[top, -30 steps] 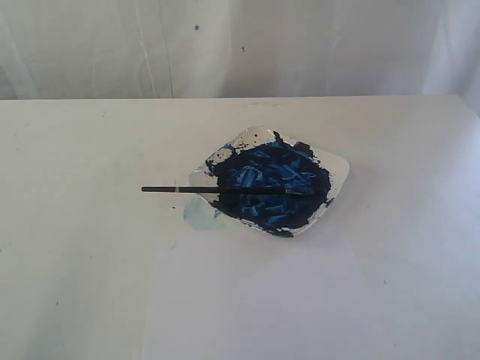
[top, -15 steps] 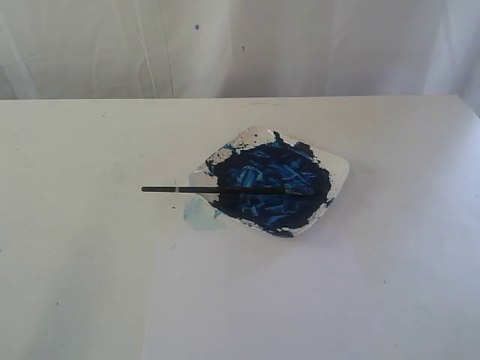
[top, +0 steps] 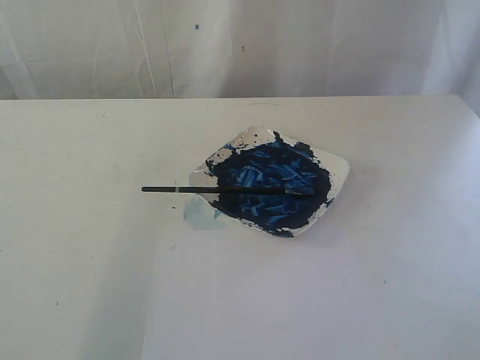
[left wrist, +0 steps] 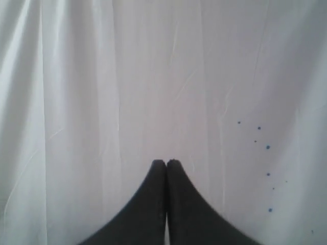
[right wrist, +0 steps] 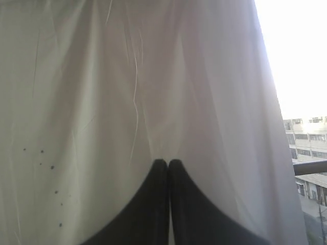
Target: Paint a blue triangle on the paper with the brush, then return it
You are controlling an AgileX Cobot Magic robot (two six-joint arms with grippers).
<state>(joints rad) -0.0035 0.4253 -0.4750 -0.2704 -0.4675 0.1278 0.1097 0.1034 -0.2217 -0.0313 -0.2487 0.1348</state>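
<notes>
The brush (top: 180,190) lies flat across the white dish of dark-blue paint (top: 339,171), its black handle sticking out to the left and its tip over the paint. The paper (top: 285,300) is a plain white sheet in front of the dish; no blue triangle shows on it. Neither arm appears in the exterior view. My left gripper (left wrist: 166,162) is shut with nothing in it, facing a white curtain. My right gripper (right wrist: 168,162) is also shut and empty, facing the curtain.
A pale blue smear (top: 199,216) marks the table beside the dish's left corner. The white curtain (top: 225,45) hangs behind the table's far edge and carries small blue specks (left wrist: 267,147). A window with buildings (right wrist: 306,153) shows past the curtain's edge in the right wrist view.
</notes>
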